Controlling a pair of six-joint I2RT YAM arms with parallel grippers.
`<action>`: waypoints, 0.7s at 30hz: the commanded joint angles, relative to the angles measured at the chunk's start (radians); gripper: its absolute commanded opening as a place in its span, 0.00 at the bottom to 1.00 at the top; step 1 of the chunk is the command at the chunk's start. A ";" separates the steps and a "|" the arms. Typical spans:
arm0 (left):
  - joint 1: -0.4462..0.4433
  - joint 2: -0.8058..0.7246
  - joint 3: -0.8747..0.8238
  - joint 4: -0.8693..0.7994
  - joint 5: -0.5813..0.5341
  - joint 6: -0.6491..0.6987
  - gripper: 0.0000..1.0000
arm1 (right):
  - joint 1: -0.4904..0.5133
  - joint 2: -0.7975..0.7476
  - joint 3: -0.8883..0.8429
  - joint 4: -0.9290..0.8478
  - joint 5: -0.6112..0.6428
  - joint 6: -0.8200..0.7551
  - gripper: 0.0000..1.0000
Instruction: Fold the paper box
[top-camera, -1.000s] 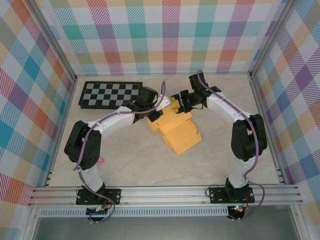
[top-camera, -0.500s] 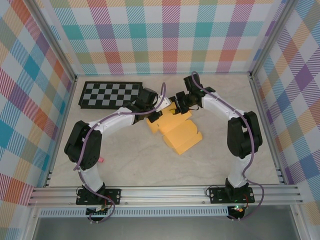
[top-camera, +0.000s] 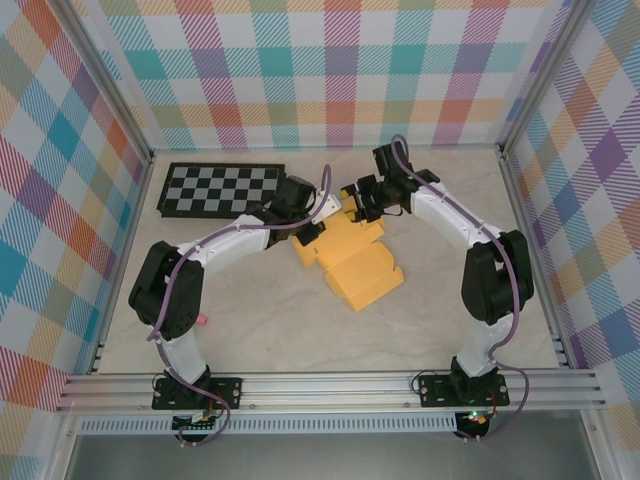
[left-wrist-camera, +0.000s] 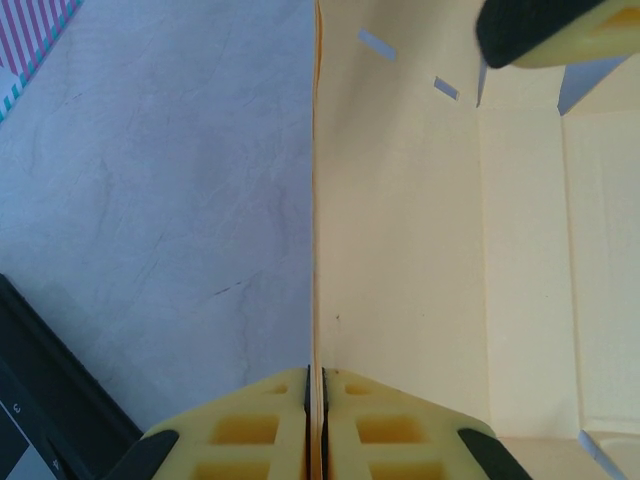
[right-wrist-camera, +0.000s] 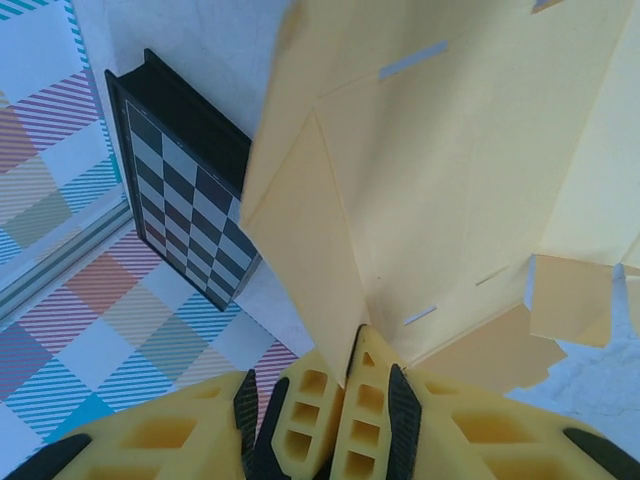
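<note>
Left fingers (left-wrist-camera: 245, 432) pinch a paper box (top-camera: 365, 275) edge, right fingers part open, open table (top-camera: 260, 320) around.

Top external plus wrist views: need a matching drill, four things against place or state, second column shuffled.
Things
1. paper box
2. checkerboard panel
3. left gripper
4. pink piece

Place or state
A. far left of the table, lying flat
B. shut on an upright card wall, seen edge-on
C. centre, yellow-orange, partly folded
D. near left, small, lying on its own

Pairs: 1-C, 2-A, 3-B, 4-D
</note>
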 joint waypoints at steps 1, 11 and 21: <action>-0.017 -0.022 -0.014 0.036 0.030 -0.008 0.12 | 0.005 0.049 0.048 -0.012 0.016 -0.006 0.43; -0.018 -0.032 -0.021 0.050 0.023 -0.010 0.13 | 0.022 0.090 0.065 -0.049 0.068 -0.040 0.34; -0.019 -0.025 -0.021 0.055 0.018 -0.023 0.12 | 0.042 0.100 0.045 -0.055 0.075 -0.041 0.35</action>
